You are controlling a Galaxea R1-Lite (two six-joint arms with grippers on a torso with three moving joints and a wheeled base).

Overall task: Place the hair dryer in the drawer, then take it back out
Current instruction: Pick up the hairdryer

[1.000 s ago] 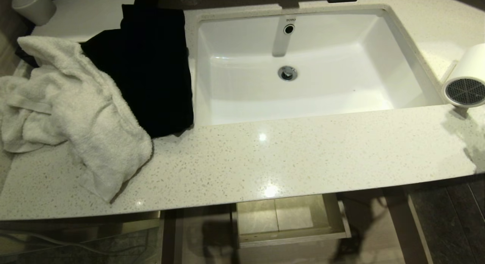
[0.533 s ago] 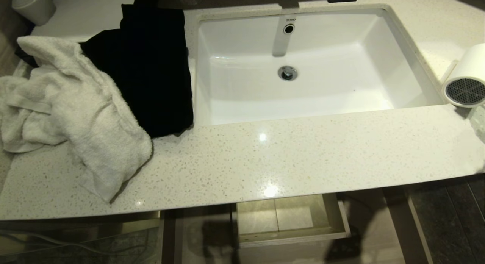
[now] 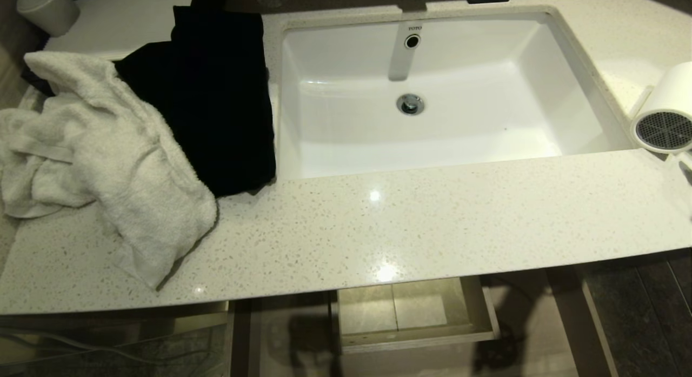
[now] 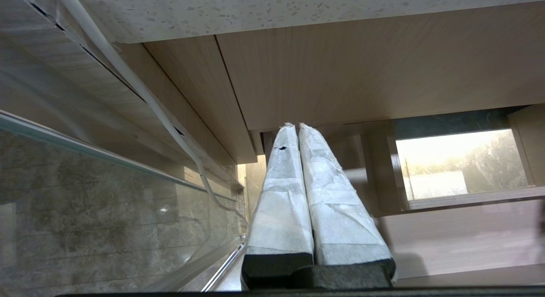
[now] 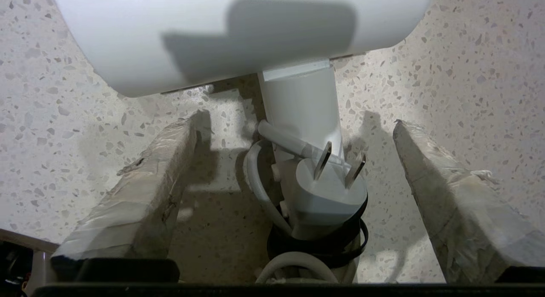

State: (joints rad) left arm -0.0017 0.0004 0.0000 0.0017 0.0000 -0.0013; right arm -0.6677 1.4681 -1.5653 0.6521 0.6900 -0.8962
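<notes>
Right pincer (image 5: 294,126) has spread wider around hair dryer (image 5: 264,37).

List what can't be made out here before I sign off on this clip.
- Hair dryer, head view: the picture's right edge cuts off its barrel; handle and cord unseen there.
- Right gripper: outside the head view but for a fingertip; only the right wrist view shows it open astride the handle.
- Drawer: the countertop hides its back part.
- Left gripper: shut, seen only in the left wrist view.
</notes>
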